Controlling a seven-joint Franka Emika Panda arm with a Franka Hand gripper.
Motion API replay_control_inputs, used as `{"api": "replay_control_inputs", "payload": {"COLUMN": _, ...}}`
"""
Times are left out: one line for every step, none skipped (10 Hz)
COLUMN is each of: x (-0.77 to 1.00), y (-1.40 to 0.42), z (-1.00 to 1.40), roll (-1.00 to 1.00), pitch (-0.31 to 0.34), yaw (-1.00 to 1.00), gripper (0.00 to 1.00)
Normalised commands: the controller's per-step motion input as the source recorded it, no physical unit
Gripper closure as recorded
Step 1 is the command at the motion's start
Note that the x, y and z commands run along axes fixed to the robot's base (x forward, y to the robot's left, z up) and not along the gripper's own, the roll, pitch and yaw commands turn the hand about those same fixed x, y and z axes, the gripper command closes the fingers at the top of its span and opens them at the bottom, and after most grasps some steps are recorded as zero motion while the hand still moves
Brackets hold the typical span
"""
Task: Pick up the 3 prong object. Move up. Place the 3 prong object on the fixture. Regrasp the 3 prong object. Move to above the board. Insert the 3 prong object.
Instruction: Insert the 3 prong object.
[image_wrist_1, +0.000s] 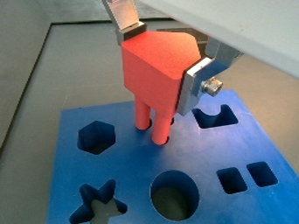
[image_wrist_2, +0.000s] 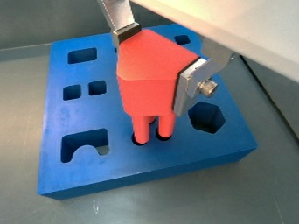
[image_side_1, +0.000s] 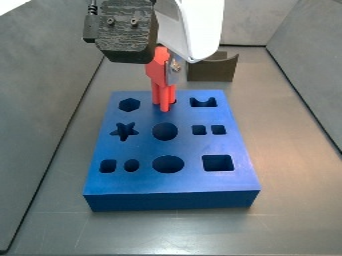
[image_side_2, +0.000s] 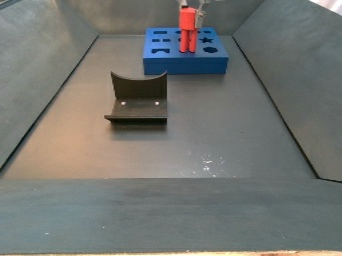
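Note:
My gripper (image_wrist_1: 166, 59) (image_wrist_2: 162, 59) is shut on the 3 prong object (image_wrist_1: 158, 72) (image_wrist_2: 149, 77), a red-orange block with round prongs pointing down. In both wrist views the prong tips reach the top face of the blue board (image_wrist_1: 128, 166) (image_wrist_2: 117, 153), at or just inside small holes. Both side views show the 3 prong object (image_side_1: 163, 80) (image_side_2: 189, 32) upright over the board (image_side_1: 174, 185) (image_side_2: 187, 65), with the gripper (image_side_1: 162, 55) (image_side_2: 189, 10) above it. The fixture (image_side_2: 135, 101) (image_side_1: 218, 68) stands on the floor, apart from the board.
The board's star (image_wrist_1: 100, 203), hexagon (image_wrist_1: 96, 136), oval (image_wrist_1: 173, 194), crown (image_wrist_1: 212, 115) and twin square (image_wrist_1: 247, 178) cutouts surround the prongs. Grey walls enclose the floor (image_side_2: 201, 140) on all sides.

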Motion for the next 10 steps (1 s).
{"api": "replay_control_inputs", "payload": {"x": 0.08, "y": 0.07, "z": -0.27, "roll": 0.00, "pitch": 0.000, "yaw": 0.00, "gripper": 1.00}}
{"api": "replay_control_inputs", "payload": {"x": 0.00, "y": 0.02, "z": 0.00, "roll": 0.00, "pitch": 0.000, "yaw": 0.00, "gripper": 1.00}}
{"api": "replay_control_inputs", "payload": {"x": 0.00, "y": 0.00, "z": -0.02, "roll": 0.00, "pitch": -0.014, "yaw": 0.00, "gripper": 1.00}}
{"api": "replay_control_inputs", "payload": {"x": 0.00, "y": -0.05, "z": -0.49, "roll": 0.00, "pitch": -0.223, "yaw": -0.10, "gripper": 1.00}}
{"api": "replay_control_inputs", "payload": {"x": 0.04, "y": 0.00, "z": -0.92, "roll": 0.03, "pitch": -0.160, "yaw": -0.14, "gripper": 1.00}}
{"api": "replay_control_inputs", "payload": {"x": 0.07, "y": -0.03, "z": -1.00, "roll": 0.07, "pitch": -0.103, "yaw": -0.15, "gripper": 1.00}}
{"api": "replay_control_inputs", "payload": {"x": 0.11, "y": 0.00, "z": -1.00, "roll": 0.00, "pitch": -0.017, "yaw": -0.13, "gripper": 1.00}}
{"api": "replay_control_inputs", "payload": {"x": 0.01, "y": 0.00, "z": -0.67, "roll": 0.00, "pitch": -0.009, "yaw": -0.07, "gripper": 1.00}}
{"api": "replay_control_inputs", "payload": {"x": -0.09, "y": 0.00, "z": -0.02, "roll": 0.03, "pitch": -0.214, "yaw": 0.00, "gripper": 1.00}}
{"api": "replay_control_inputs", "payload": {"x": 0.00, "y": 0.00, "z": 0.00, "roll": 0.00, "pitch": 0.000, "yaw": 0.00, "gripper": 0.00}}
